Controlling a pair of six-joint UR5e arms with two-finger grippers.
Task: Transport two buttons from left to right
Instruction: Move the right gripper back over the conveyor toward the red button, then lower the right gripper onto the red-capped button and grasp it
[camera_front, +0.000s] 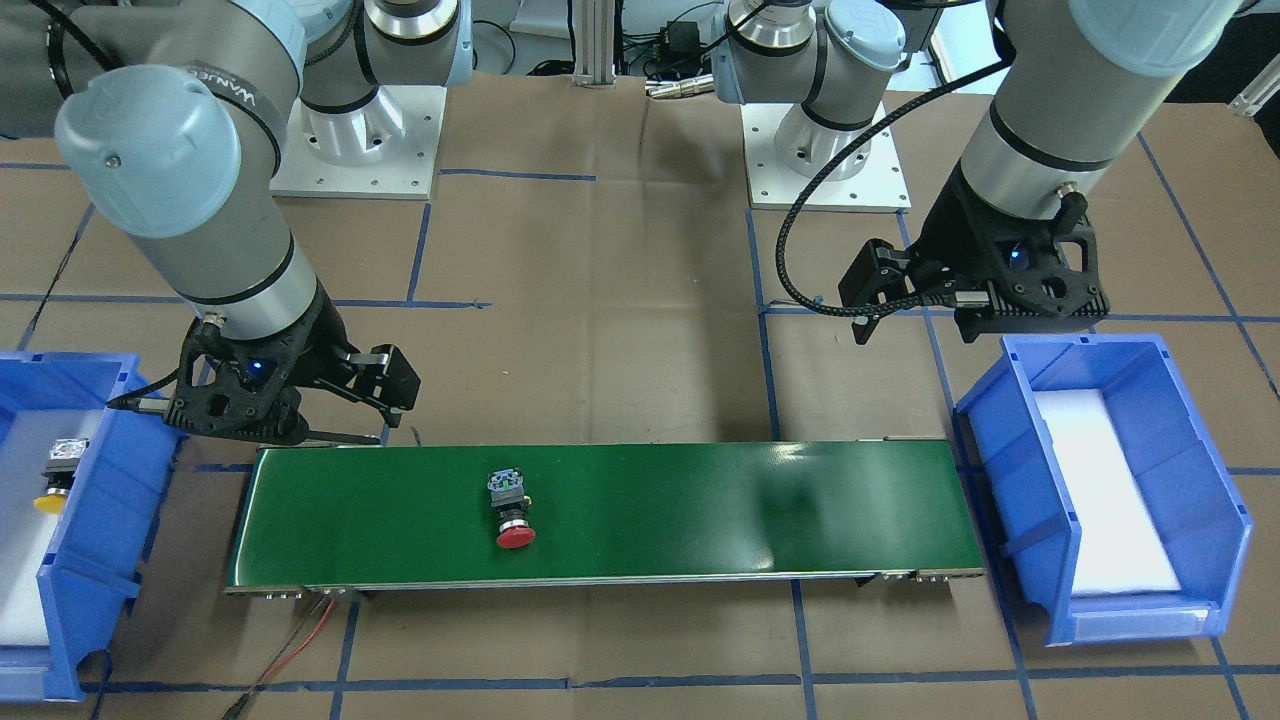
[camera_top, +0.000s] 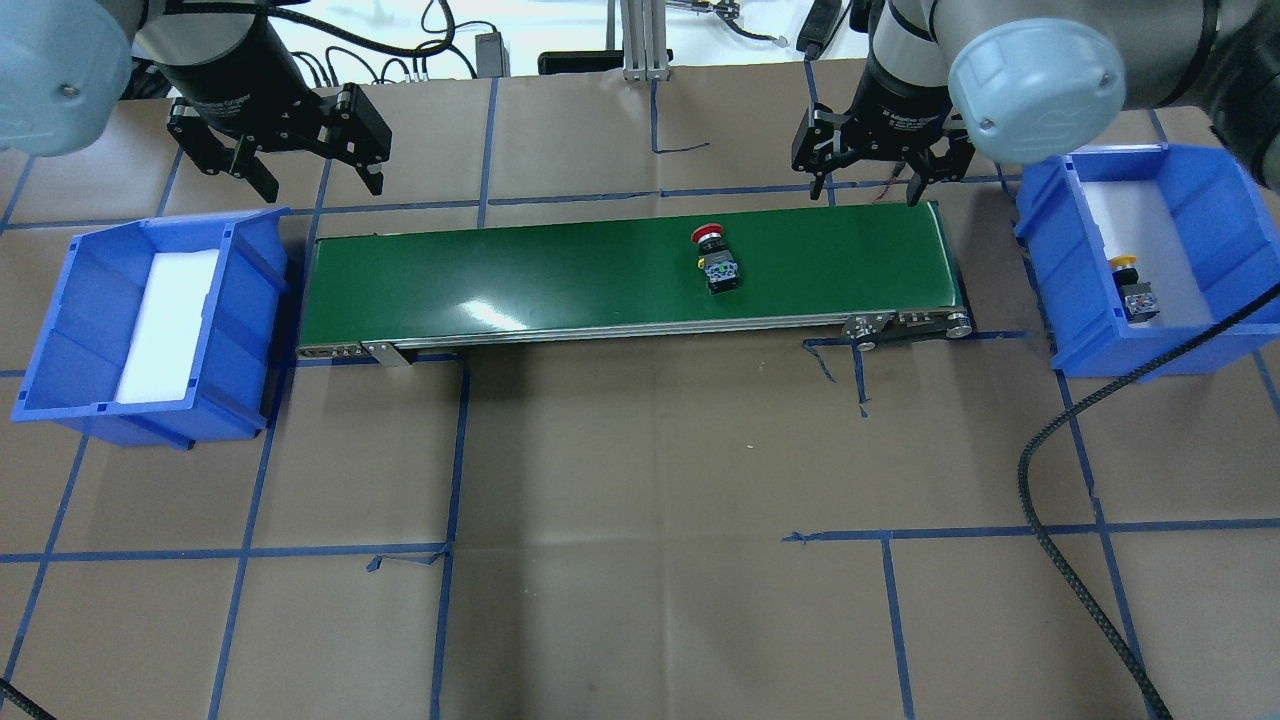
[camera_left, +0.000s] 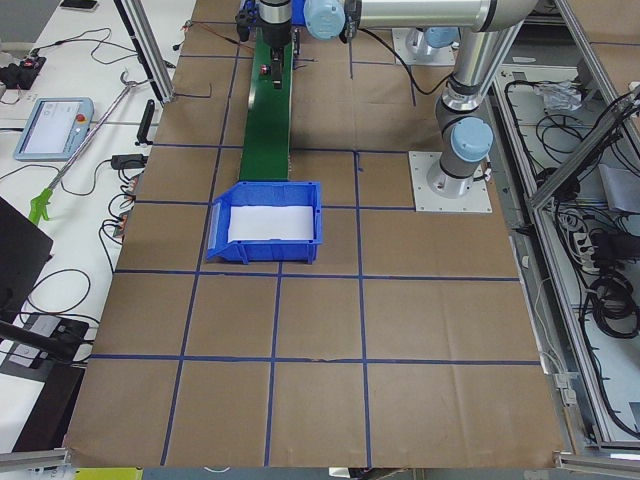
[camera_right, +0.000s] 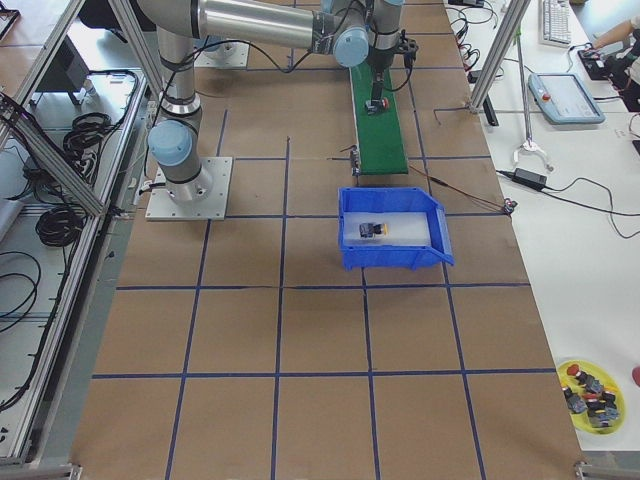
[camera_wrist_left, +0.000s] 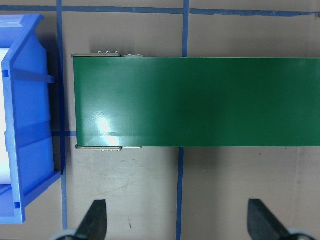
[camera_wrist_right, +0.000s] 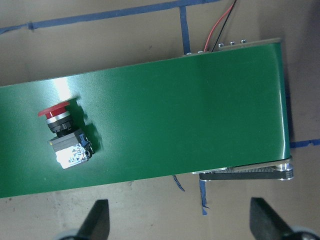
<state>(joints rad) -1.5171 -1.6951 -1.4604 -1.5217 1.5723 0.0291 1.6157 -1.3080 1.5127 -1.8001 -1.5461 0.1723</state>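
Observation:
The red button (camera_top: 715, 262) lies on its side on the green conveyor belt (camera_top: 560, 280), right of the middle; it also shows in the front view (camera_front: 513, 510) and the right wrist view (camera_wrist_right: 65, 135). The yellow button (camera_top: 1135, 290) lies in the blue bin on the right (camera_top: 1040, 240), seen too in the front view (camera_front: 58, 478). My right gripper (camera_top: 865, 192) is open and empty, behind the belt's right end, apart from the red button. My left gripper (camera_top: 325, 190) is open and empty, behind the belt's left end.
The blue bin on the left (camera_top: 70, 330) holds only a white foam pad. Red and black wires (camera_wrist_right: 222, 25) run out from the belt's right end. A black cable (camera_top: 1060, 470) hangs above the table at the right. A yellow dish of spare parts (camera_right: 590, 395) sits far off.

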